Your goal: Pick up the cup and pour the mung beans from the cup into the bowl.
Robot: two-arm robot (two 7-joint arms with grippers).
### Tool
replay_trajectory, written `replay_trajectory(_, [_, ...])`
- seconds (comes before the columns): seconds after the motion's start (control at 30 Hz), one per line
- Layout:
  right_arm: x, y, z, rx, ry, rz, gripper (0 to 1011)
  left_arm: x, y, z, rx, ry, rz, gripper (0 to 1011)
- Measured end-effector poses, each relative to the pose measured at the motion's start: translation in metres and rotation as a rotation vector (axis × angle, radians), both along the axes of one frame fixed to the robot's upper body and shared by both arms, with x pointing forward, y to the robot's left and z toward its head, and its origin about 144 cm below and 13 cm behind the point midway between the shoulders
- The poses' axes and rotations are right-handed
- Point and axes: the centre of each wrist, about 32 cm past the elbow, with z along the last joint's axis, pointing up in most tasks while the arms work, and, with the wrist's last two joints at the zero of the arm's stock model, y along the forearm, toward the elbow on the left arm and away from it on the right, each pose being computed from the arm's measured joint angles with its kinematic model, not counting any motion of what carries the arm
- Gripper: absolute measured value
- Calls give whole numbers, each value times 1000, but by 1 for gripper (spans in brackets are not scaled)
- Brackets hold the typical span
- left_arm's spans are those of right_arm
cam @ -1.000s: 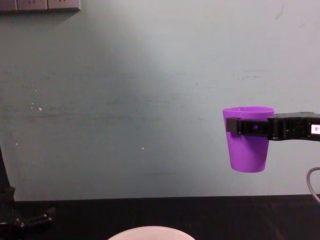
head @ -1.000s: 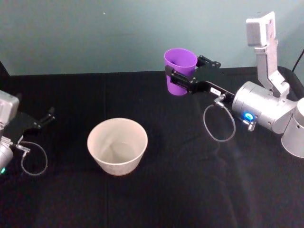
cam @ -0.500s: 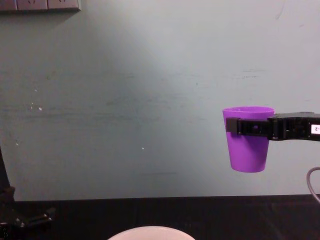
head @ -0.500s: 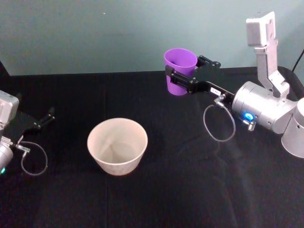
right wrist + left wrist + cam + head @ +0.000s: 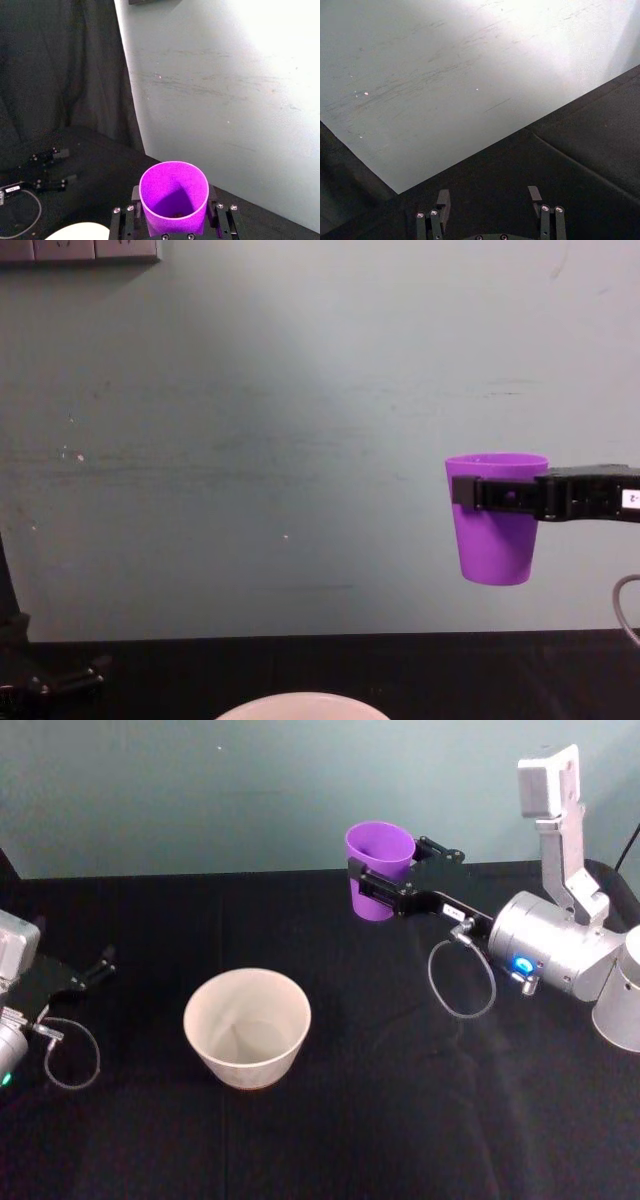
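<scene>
- Nothing has shifted over the last second: the cup (image 5: 380, 870) hangs at the same height and the same spot, upright, and the bowl (image 5: 255, 1065) has not moved.
- The right gripper (image 5: 388, 870) reaches in from the right, its arm stretched out level over the far part of the table (image 5: 400, 1110). Its black fingers are closed on the cup just below the rim, one on each side.
- In the chest view the cup (image 5: 497, 525) is well clear of the table, off to the right of the bowl's rim (image 5: 300, 701) and higher than it, not above it.
- The left gripper (image 5: 98, 968) lies parked low at the left edge of the table, well away from the bowl. The left wrist view shows its fingers (image 5: 442, 199) spread apart with nothing between them.
- The cup (image 5: 173, 192) is smooth purple plastic, narrowing toward its base. The mung beans (image 5: 174, 215) show as a few small dark specks at its bottom.
- The bowl is pale, smooth and round, much wider than the cup, and looks bare inside.
- The table is covered in matt black cloth; a scuffed pale green wall (image 5: 250, 440) stands behind it.
</scene>
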Motion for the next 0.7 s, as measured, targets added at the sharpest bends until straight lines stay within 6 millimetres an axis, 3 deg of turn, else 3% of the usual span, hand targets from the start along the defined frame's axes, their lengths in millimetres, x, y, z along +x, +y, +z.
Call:
replay_trajectory(0.43, [22, 13, -11, -63, -21, 40, 735, 0, 0, 0, 0, 0, 0, 1012])
replay_trajectory(0.7, [18, 33, -30, -228, -103, 69, 735, 0, 0, 0, 0, 0, 0, 1012])
